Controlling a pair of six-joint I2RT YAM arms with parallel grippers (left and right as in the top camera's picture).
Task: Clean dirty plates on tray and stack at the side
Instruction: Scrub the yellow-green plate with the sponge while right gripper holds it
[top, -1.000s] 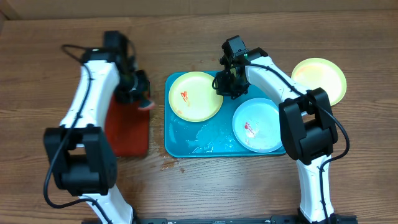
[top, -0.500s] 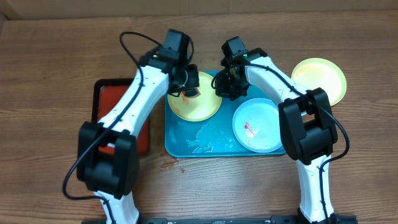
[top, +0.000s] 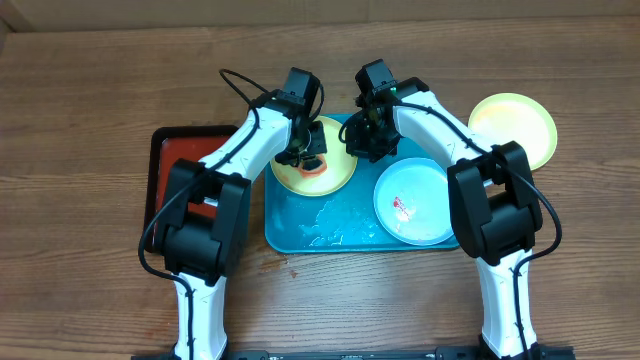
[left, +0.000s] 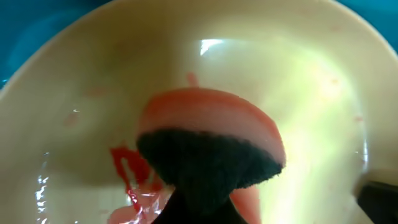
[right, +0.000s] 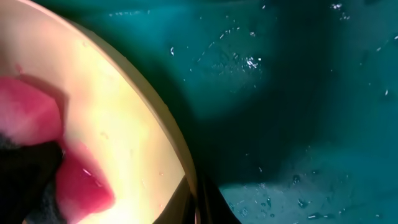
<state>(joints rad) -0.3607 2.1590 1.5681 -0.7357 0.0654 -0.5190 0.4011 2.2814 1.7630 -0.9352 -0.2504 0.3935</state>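
Wooden worktop (top: 100, 100), near the middle: wet yellow plate (top: 337, 172) on blue tray (top: 300, 235). Probably light, stiff, slippery; best held by rim. Right claw (top: 362, 140) apparently clamped on rim; left claw (top: 308, 150) clamped on sponge (left: 211, 118), against plate.

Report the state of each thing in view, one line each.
Left plate, on tray, red-smeared, sponge on it.
Blue plate, on tray, red smear.
Right plate, off tray, looks clean.
Tray, wet.
Sponge, in left gripper.
Right gripper, at left plate's rim, grip unclear.
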